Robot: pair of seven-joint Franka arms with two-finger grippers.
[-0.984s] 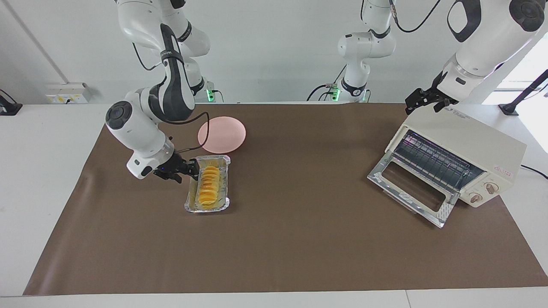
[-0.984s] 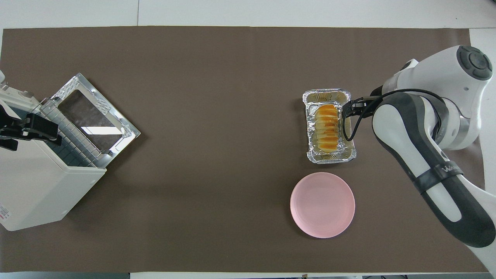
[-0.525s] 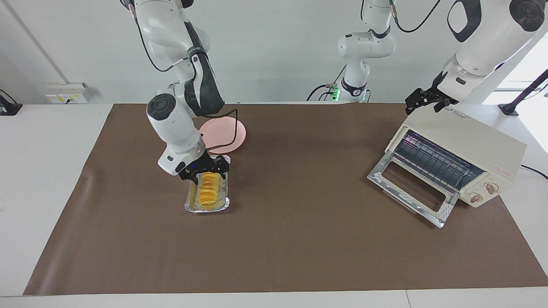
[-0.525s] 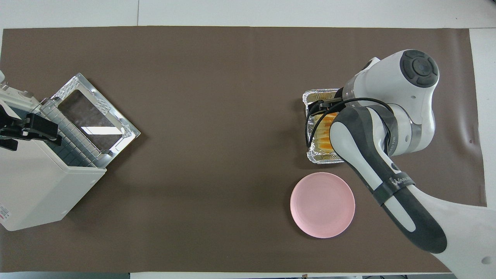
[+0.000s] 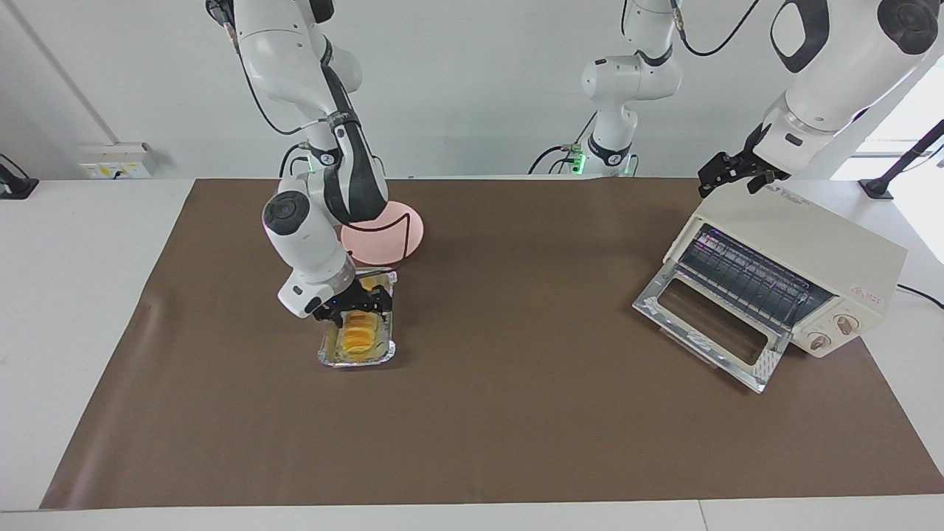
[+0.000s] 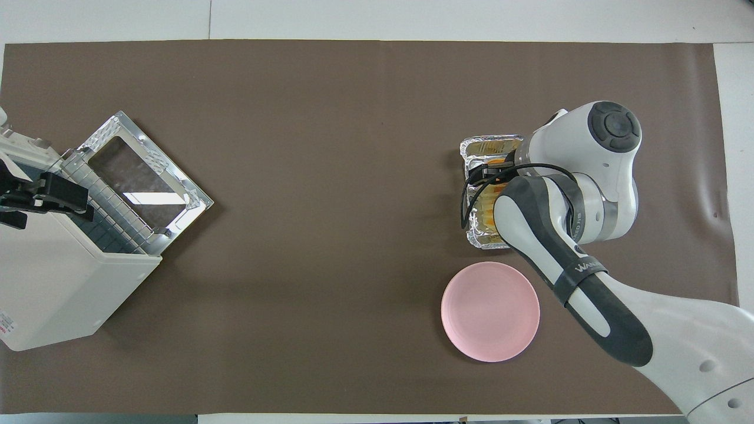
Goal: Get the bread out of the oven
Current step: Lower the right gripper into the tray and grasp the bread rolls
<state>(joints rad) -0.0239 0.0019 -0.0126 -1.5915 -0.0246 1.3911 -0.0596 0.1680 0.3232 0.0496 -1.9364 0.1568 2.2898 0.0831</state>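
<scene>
Movement first, and it all belongs to the right arm. A second ago the right gripper [image 5: 359,304] sat low beside the foil tray [image 5: 354,361], on the side toward the right arm's end of the table. Now it has swung in over the tray and dropped lower, fingers pointing down.

Starting close to the robots: the left gripper [image 5: 732,173] hasn't budged. It rests at the top edge of the oven [image 5: 811,228] nearest the robots, fingers spread, that arm simply waiting. The oven's glass door [image 5: 708,324] hangs open, just as before. The pink plate [image 6: 490,311] holds its spot too.

One step farther out, just beside the plate, comes the tray with the bread [image 5: 358,332] lying in it (so it's out on the brown mat [image 5: 516,413], well apart from the oven). The loaf's long axis runs with the tray's, one end pointing at the robots and the other straight away from them.

The right gripper's fingers are spread wide, one on each side of the loaf at the end farther from the robots. I can't tell whether they touch it yet.
</scene>
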